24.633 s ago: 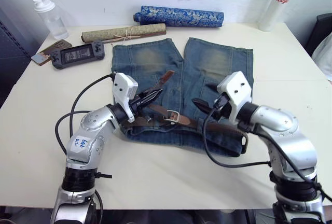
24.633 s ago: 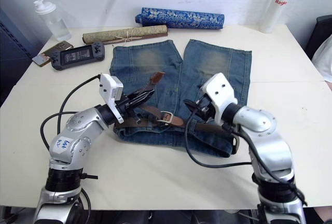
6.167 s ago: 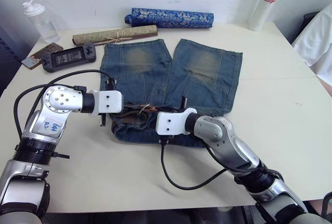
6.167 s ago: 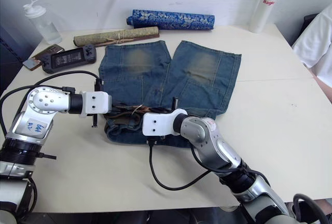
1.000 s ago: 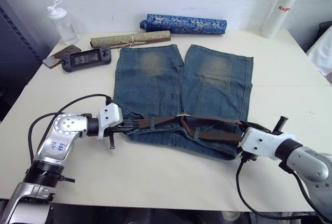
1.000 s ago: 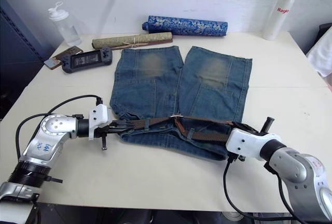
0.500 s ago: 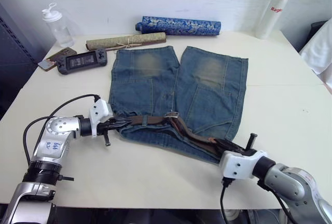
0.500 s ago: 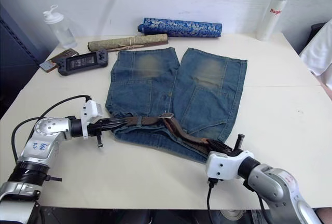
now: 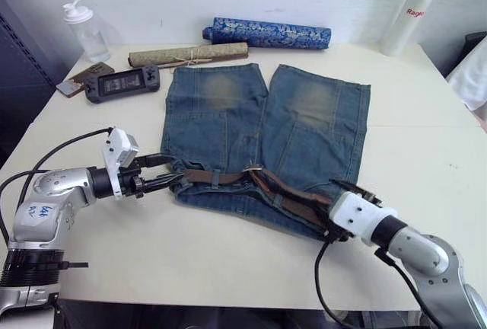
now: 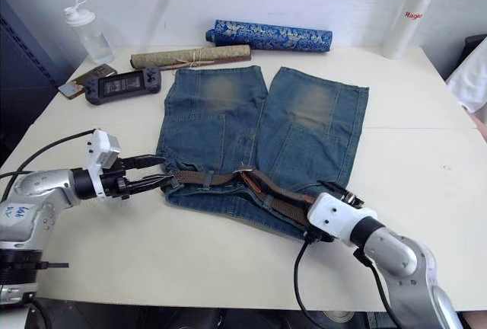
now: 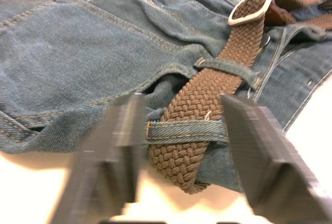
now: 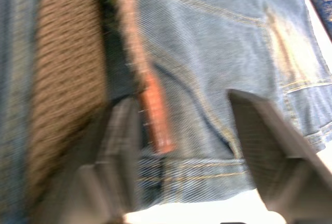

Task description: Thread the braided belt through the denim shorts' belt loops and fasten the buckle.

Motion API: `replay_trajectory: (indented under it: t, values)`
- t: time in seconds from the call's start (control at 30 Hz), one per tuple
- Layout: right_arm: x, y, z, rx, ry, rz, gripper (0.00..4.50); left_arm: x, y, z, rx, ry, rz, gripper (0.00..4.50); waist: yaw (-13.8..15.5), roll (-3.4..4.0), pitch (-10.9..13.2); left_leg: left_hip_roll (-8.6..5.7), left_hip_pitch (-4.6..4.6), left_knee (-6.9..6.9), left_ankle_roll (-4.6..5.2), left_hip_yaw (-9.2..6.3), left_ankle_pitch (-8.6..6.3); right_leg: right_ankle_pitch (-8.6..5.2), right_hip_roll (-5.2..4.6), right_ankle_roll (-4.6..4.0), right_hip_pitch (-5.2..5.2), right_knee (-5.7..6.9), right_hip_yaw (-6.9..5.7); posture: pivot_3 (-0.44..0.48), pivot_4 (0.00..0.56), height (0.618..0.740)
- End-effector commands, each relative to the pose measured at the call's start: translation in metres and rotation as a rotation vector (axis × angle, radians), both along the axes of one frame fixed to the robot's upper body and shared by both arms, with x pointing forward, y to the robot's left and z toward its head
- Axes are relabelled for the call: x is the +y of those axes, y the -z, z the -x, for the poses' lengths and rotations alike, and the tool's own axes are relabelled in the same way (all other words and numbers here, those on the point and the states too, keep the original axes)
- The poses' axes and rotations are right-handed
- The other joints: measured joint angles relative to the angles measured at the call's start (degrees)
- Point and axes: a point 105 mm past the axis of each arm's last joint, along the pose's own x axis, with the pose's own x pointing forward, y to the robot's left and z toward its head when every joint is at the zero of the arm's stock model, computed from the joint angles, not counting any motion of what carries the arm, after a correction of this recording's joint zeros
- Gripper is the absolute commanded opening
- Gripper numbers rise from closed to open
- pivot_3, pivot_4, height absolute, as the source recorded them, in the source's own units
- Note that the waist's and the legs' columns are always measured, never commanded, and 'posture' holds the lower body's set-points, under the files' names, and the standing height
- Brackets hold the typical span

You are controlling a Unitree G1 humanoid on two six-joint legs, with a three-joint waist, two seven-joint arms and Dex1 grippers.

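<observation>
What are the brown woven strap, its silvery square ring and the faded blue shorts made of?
The brown braided belt looks like plaited cord or elastic, matte, with an open basket weave; which fibre is unclear. Its square buckle seems polished metal, judging by its pale glint. The faded blue shorts look like cotton denim: twill ribbing, tan double stitching, worn patches.

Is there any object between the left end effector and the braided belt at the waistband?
Nothing visible stands between them. The left end effector is open, its fingers on either side of the braided belt where it passes under a belt loop of the denim shorts.
</observation>
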Motion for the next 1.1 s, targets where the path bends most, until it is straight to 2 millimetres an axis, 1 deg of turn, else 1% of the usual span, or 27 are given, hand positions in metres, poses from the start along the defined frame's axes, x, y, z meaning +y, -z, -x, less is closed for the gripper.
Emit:
replay_trajectory:
  t: [0.03, 0.1, 0.2, 0.27, 0.33, 0.4, 0.57, 0.7, 0.8, 0.87, 0.97, 1.1]
  values:
    - [0.014, -0.037, 0.002, -0.085, -0.101, -0.099, 4.17, -0.007, -0.035, 0.004, -0.081, 0.033, 0.014, 3.89, -0.08, 0.00, 0.14, 0.00, -0.13, 0.02, -0.03, -0.02, 0.02, 0.02, 0.00, 0.02, -0.11, -0.02, -0.01, 0.000, 0.150, 0.637]
    - [0.026, -0.043, 0.007, -0.087, -0.181, -0.142, 4.17, -0.014, -0.035, 0.004, -0.103, 0.058, -0.040, 3.89, -0.09, 0.00, 0.15, -0.01, -0.30, 0.05, -0.09, -0.02, 0.05, 0.06, -0.01, 0.07, -0.27, -0.02, 0.01, 0.000, 0.150, 0.637]
    - [0.048, -0.037, 0.021, -0.040, -0.298, -0.178, 4.17, -0.026, -0.034, 0.001, -0.160, 0.077, -0.119, 3.89, -0.05, 0.01, 0.18, 0.00, -0.31, 0.03, -0.11, -0.01, 0.04, 0.11, -0.01, 0.18, -0.27, -0.11, 0.00, 0.000, 0.150, 0.637]
    - [0.061, -0.032, 0.030, 0.000, -0.346, -0.221, 4.17, -0.032, -0.026, 0.001, -0.211, 0.110, -0.240, 3.89, -0.08, 0.02, 0.19, -0.01, -0.36, 0.04, -0.14, 0.00, 0.02, 0.12, 0.00, 0.20, -0.26, -0.24, -0.01, 0.000, 0.150, 0.637]
    - [0.068, -0.030, 0.034, 0.014, -0.363, -0.240, 4.17, -0.034, -0.022, 0.001, -0.236, 0.126, -0.295, 3.89, -0.17, 0.02, 0.21, -0.02, -0.37, 0.04, -0.15, 0.06, 0.01, 0.13, -0.02, 0.19, -0.26, -0.33, 0.04, 0.000, 0.150, 0.637]
    - [0.070, -0.024, 0.035, 0.024, -0.356, -0.221, 4.17, -0.033, -0.022, -0.003, -0.266, 0.112, -0.330, 3.89, -0.21, 0.02, 0.24, -0.03, -0.37, 0.04, -0.15, 0.15, 0.01, 0.14, -0.06, 0.14, -0.26, -0.41, 0.08, 0.000, 0.150, 0.637]
    - [0.058, -0.003, 0.020, 0.011, -0.225, -0.119, 4.17, -0.030, -0.019, -0.012, -0.344, 0.093, -0.440, 3.89, 0.07, -0.01, 0.25, -0.04, -0.36, 0.04, -0.15, 0.16, 0.01, 0.16, -0.06, 0.10, -0.24, -0.44, 0.07, 0.000, 0.150, 0.637]
    - [0.051, 0.009, 0.016, 0.005, -0.180, -0.047, 4.17, -0.025, -0.008, -0.014, -0.368, 0.115, -0.548, 3.89, -0.04, 0.00, 0.26, -0.08, -0.36, 0.04, -0.14, 0.19, 0.01, 0.17, -0.09, 0.11, -0.24, -0.44, 0.08, 0.000, 0.150, 0.637]
    - [0.046, 0.015, 0.014, -0.002, -0.155, -0.010, 4.17, -0.027, -0.003, -0.014, -0.368, 0.125, -0.558, 3.89, -0.08, 0.00, 0.26, -0.06, -0.36, 0.04, -0.14, 0.18, 0.00, 0.18, -0.07, 0.13, -0.26, -0.41, 0.07, 0.000, 0.150, 0.637]
    - [0.043, 0.017, 0.013, -0.013, -0.133, 0.005, 4.17, -0.028, 0.002, -0.013, -0.368, 0.130, -0.581, 3.89, -0.03, 0.00, 0.26, -0.06, -0.36, 0.04, -0.14, 0.17, 0.00, 0.21, -0.07, 0.19, -0.25, -0.40, 0.07, 0.000, 0.150, 0.637]
    - [0.038, 0.016, 0.010, -0.040, -0.087, 0.016, 4.17, -0.017, 0.018, -0.019, -0.371, 0.076, -0.662, 3.89, 0.03, -0.02, 0.24, -0.06, -0.35, 0.05, -0.14, 0.16, 0.01, 0.22, -0.07, 0.22, -0.22, -0.40, 0.07, 0.000, 0.150, 0.637]
    - [0.031, 0.012, 0.006, -0.081, -0.029, 0.026, 4.17, -0.002, 0.035, -0.017, -0.377, 0.029, -0.727, 3.89, -0.07, -0.03, 0.20, -0.06, -0.26, 0.04, -0.13, 0.17, 0.01, 0.22, -0.07, 0.23, -0.18, -0.36, 0.09, 0.000, 0.150, 0.637]
